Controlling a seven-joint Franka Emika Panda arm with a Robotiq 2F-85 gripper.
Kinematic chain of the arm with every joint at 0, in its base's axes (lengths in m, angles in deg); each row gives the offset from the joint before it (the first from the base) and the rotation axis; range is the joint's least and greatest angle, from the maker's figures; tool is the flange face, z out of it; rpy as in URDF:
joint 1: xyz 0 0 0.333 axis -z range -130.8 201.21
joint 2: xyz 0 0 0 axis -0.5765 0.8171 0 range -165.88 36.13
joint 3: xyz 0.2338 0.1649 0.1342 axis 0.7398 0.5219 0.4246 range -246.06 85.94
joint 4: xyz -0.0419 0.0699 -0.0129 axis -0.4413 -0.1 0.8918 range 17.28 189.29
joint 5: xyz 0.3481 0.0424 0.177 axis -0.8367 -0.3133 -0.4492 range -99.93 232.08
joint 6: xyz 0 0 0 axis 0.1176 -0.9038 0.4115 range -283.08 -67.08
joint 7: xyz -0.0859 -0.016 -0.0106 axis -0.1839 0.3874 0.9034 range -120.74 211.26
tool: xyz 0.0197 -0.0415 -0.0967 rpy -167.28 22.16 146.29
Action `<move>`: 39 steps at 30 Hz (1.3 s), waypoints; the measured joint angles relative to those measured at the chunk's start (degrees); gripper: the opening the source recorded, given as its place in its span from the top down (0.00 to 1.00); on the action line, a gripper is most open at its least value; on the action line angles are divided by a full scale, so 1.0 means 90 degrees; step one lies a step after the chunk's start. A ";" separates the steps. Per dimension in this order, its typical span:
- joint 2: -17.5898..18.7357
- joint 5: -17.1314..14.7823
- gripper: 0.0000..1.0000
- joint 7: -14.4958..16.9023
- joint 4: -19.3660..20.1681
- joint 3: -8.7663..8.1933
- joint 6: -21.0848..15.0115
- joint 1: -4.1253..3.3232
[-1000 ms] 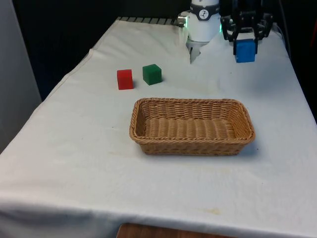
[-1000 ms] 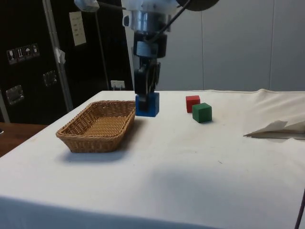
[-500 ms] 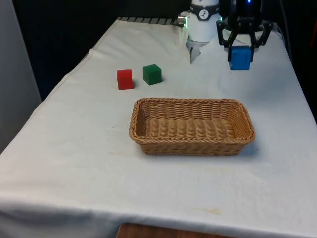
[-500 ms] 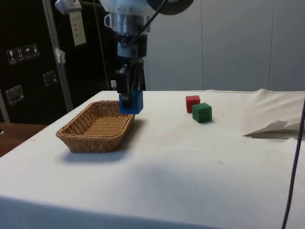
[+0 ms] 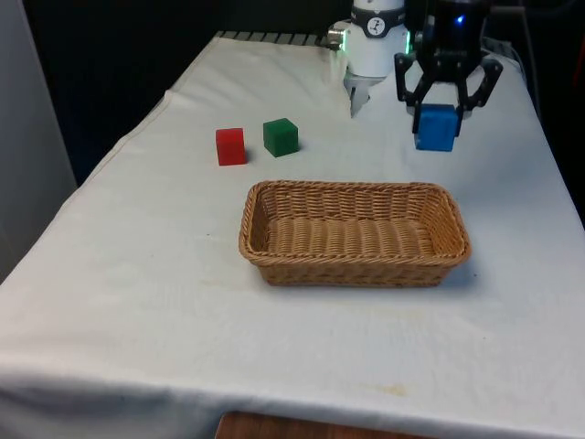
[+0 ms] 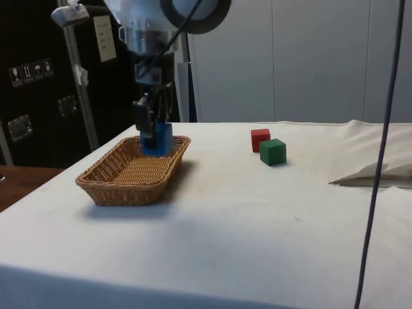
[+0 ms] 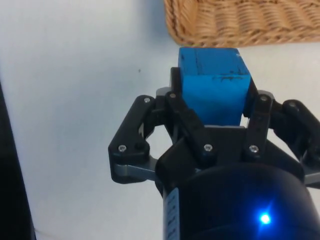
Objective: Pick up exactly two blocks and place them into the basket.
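The claw (image 5: 439, 123) is squeezing the blue block (image 5: 435, 127) just behind the basket (image 5: 355, 265), so letting go too soon is risking a drop onto the cloth.

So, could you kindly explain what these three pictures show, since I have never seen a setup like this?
It is a robot arm at a cloth-covered table. One camera faces the arm, one stands at the table's side, and one rides on the wrist. Its two-finger gripper is shut on a blue block, held in the air just short of the wicker basket. A red block and a green block sit side by side on the cloth. The basket has nothing in it yet.
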 measured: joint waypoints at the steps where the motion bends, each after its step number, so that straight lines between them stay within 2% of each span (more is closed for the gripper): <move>1: 0.0083 -0.0045 1.00 0.0032 -0.0070 0.0000 0.0000 0.0006; 2: 0.0248 -0.0153 1.00 0.0108 -0.0216 -0.0006 0.0000 0.0025; 7: 0.0573 -0.0427 1.00 0.0286 -0.0509 -0.0013 0.0000 0.0057; 14: 0.1261 -0.1261 1.00 0.0828 -0.1120 -0.0025 -0.0013 0.0140; 16: 0.1337 -0.1375 1.00 0.0904 -0.1190 -0.0032 -0.0013 0.0146; 17: 0.1496 -0.1579 1.00 0.1044 -0.1318 -0.0064 -0.0013 0.0159; 21: 0.1783 -0.1948 1.00 0.1324 -0.1522 -0.0127 -0.0019 0.0204; 22: 0.1783 -0.1948 1.00 0.1324 -0.1522 -0.0127 -0.0019 0.0204; 23: 0.1916 -0.2107 1.00 0.1458 -0.1623 -0.0166 -0.0019 0.0223; 33: 0.2483 -0.2566 1.00 0.1814 -0.2050 -0.0325 -0.0006 0.0325; 38: 0.2967 -0.3062 1.00 0.2139 -0.2394 -0.0388 -0.0006 0.0414; 39: 0.2967 -0.3062 1.00 0.2139 -0.2394 -0.0388 -0.0006 0.0414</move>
